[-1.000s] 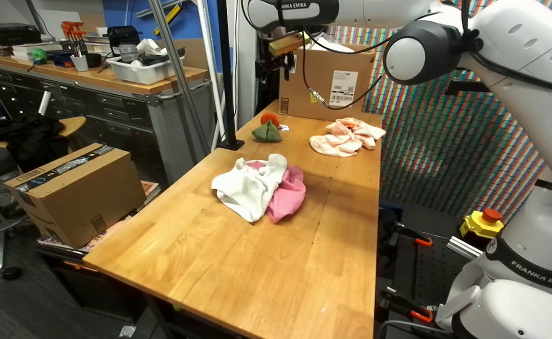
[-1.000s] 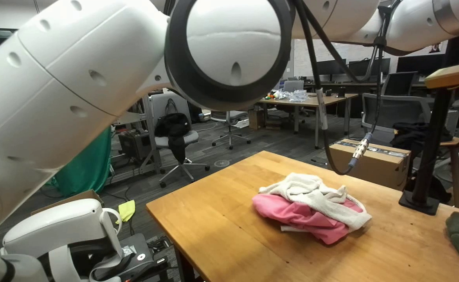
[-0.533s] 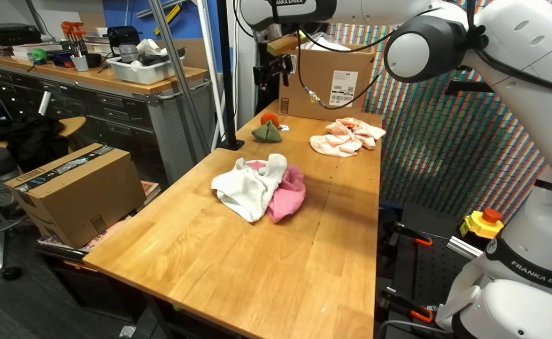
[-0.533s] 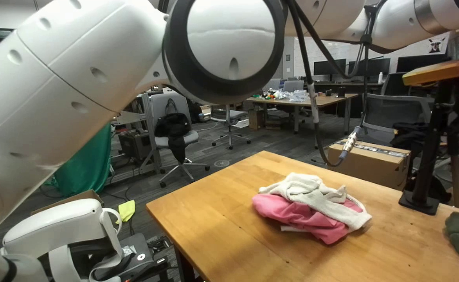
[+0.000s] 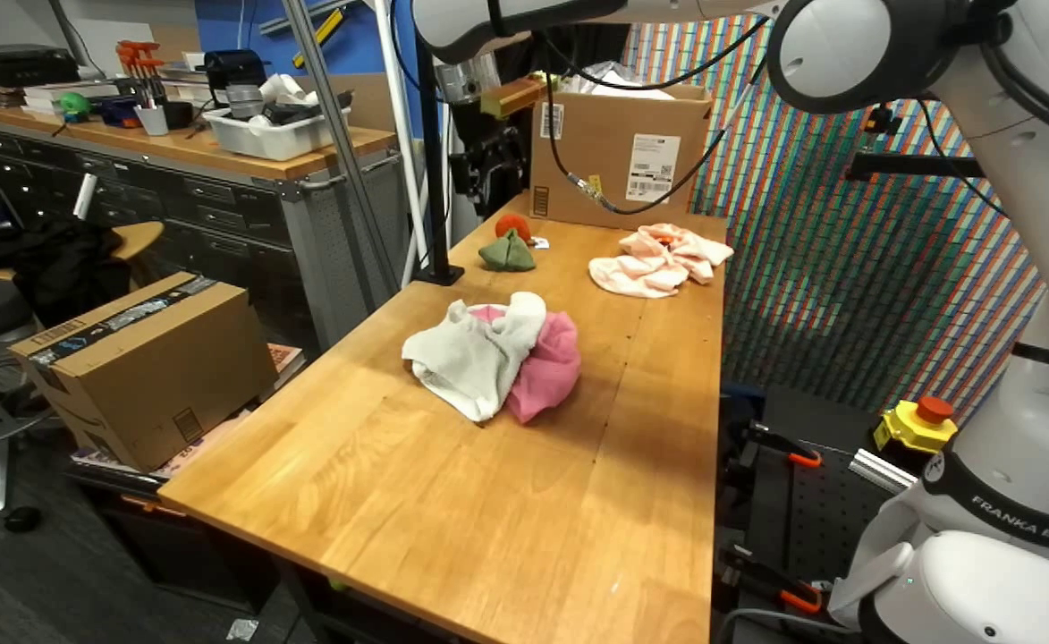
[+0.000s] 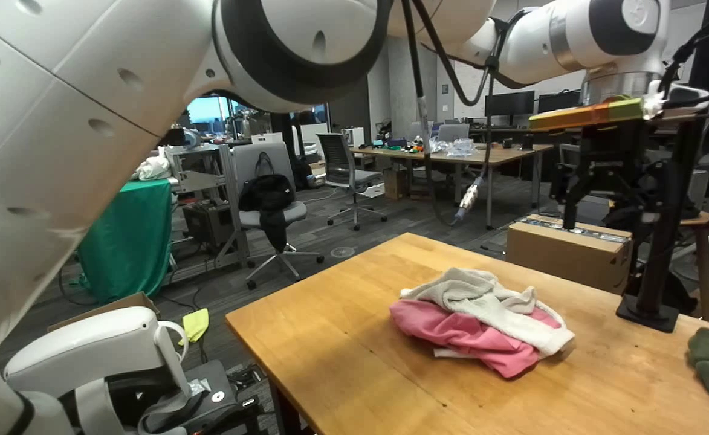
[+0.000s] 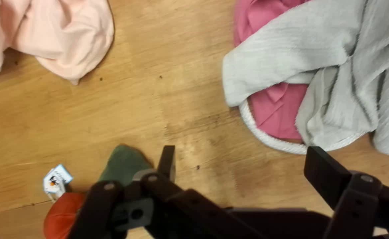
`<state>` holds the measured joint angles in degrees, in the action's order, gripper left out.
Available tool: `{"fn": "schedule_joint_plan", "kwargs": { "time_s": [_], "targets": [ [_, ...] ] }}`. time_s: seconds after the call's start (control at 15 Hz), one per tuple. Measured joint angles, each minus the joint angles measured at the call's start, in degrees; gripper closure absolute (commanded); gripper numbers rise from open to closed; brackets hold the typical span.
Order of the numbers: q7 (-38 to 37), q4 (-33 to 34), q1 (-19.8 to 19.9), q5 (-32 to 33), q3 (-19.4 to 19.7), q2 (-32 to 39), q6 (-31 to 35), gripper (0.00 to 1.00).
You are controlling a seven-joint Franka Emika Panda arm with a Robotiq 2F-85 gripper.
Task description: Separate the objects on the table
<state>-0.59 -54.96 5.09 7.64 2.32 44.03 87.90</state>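
Black 2-finger claw (image 7: 240, 162) is just hanging there spread wide. Crumpled off-white cloth (image 7: 333, 46), draping over wrinkled pink cloth (image 7: 280, 114) on brown wooden table (image 7: 141, 109), is sitting up-right of the claw in wrist view.

In an exterior view, from above one end of the wooden table (image 5: 488, 510), I look down its length to a labelled box (image 5: 604, 125) at the far end, the robot arm (image 5: 1043, 224) on my right. In an exterior view set close against the arm, which crowds the left and top, I look across a table corner toward office chairs (image 6: 337, 158) and a desk (image 6: 493, 158). Both exterior views take in a taped box (image 5: 148, 376). The wrist view is closest, facing down, the gripper (image 7: 241, 157) along its lower edge. All three views share the white cloth (image 7: 313, 43), pink cloth (image 7: 277, 116) and green item (image 7: 124, 162); a peach cloth (image 5: 640, 273) shows in an exterior view and at the wrist view's upper left.
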Motion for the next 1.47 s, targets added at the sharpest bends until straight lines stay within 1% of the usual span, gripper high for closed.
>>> {"fn": "schedule_joint_plan", "kwargs": {
  "time_s": [0.33, 0.47, 0.8, 1.07, 1.27, 1.47],
  "targets": [
    [1.05, -13.74, -4.01, 0.0, -2.97, -6.22, 0.32, 0.0],
    [1.47, -19.31, -5.55, 0.01, -3.44, -8.45, 1.93, 0.0],
    [1.43, -34.2, -8.83, 0.38, -3.91, -13.21, 13.28, 0.0],
    [1.42, -45.3, -10.2, 0.4, -4.31, -16.63, 21.38, 0.0],
    [1.36, -50.92, -10.61, 0.71, -4.37, -18.67, 26.85, 0.0],
    [0.67, -54.33, -10.61, 1.31, -4.36, -20.27, 32.39, 0.0]
  ]
}}
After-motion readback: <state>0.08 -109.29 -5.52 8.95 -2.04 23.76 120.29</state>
